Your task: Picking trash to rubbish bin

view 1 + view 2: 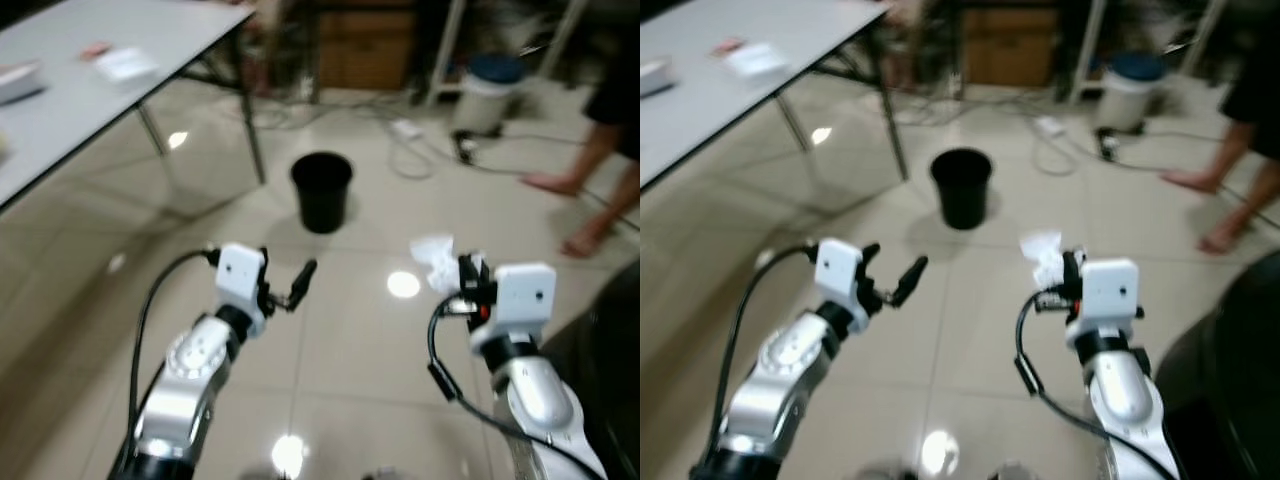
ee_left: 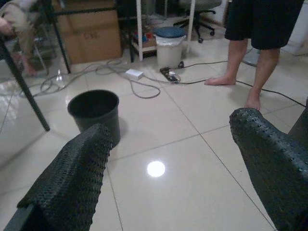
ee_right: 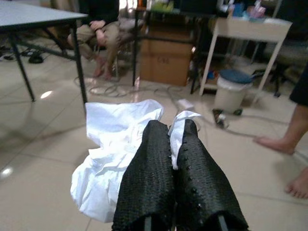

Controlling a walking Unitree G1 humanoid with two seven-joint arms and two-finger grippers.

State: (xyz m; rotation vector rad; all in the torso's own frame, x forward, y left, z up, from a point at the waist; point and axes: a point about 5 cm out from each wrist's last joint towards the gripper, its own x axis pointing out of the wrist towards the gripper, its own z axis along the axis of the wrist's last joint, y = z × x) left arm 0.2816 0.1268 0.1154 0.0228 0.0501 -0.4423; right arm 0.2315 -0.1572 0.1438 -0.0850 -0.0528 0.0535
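Right claw [image 1: 462, 275] is seen from the head clamped on a crumpled white tissue [image 1: 436, 258], held above the floor short of the black bin [image 1: 322, 190]. Left claw [image 2: 173, 168] is shown by its wrist camera with fingers apart, the bin beyond. Tissue is pinched between closed fingers [image 3: 149, 183] in the right wrist view.

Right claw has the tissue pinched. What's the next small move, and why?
Probably step forward toward the black bin. The right claw is shut on the white tissue, but the bin stands ahead on the floor, not under it. The left claw is open.
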